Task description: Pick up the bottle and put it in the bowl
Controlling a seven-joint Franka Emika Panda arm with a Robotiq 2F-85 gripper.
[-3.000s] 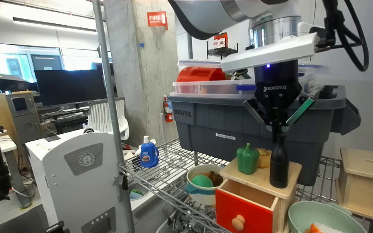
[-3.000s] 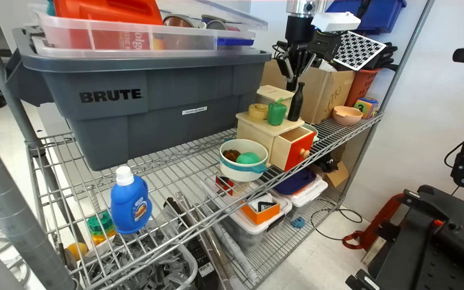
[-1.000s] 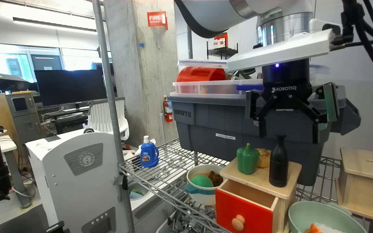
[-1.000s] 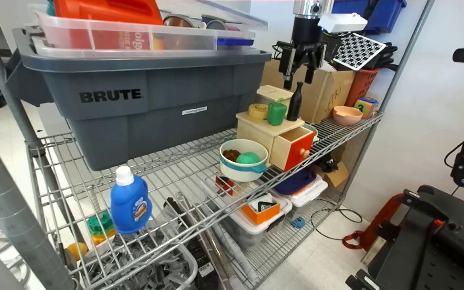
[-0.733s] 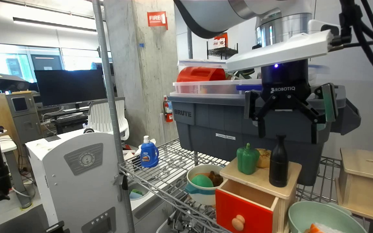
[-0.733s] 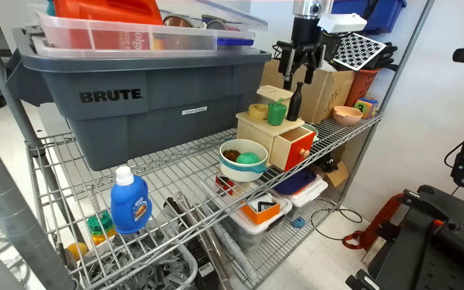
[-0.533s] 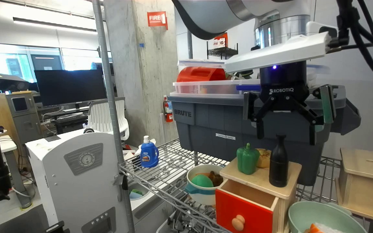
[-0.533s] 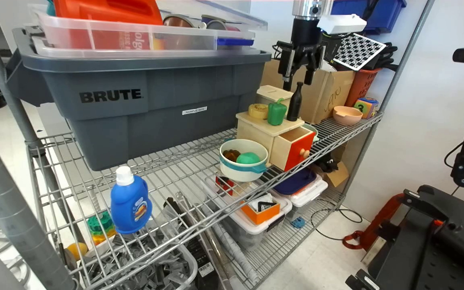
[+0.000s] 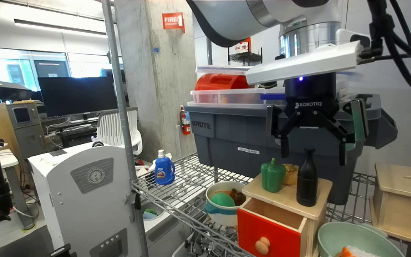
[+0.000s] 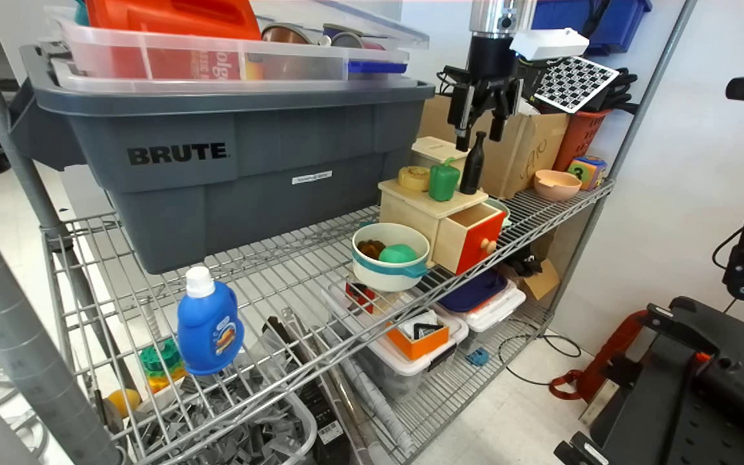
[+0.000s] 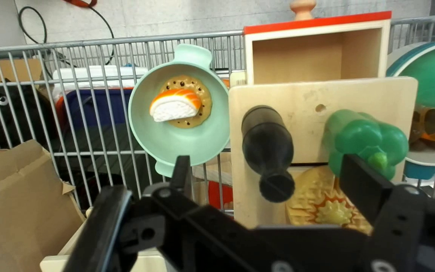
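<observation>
The slim black bottle (image 9: 307,182) stands upright on top of a small wooden drawer box, in both exterior views. In the wrist view the bottle (image 11: 268,143) is seen from above, its mouth between the fingers. My gripper (image 9: 313,160) is open above it, fingertips about level with the bottle's neck, one on each side with a gap; nothing is held. Beside the drawer box is the wide mint-green bowl (image 11: 181,145), holding a sushi-like piece and a round tan food item. In an exterior view the bowl (image 10: 498,206) is mostly hidden behind the box.
A green pepper (image 9: 273,176) and a waffle-like piece (image 11: 332,207) share the box top with the bottle. The red drawer (image 9: 271,232) juts out. A large grey bin (image 9: 241,142) stands behind; a white-and-teal pot (image 10: 388,271) sits alongside. Another wooden box (image 9: 405,200) is nearby.
Three seconds ago the fingers were together at the bottle's top; they have since spread wide. Over the last second the gripper has come down and shifted slightly. The bottle stays standing.
</observation>
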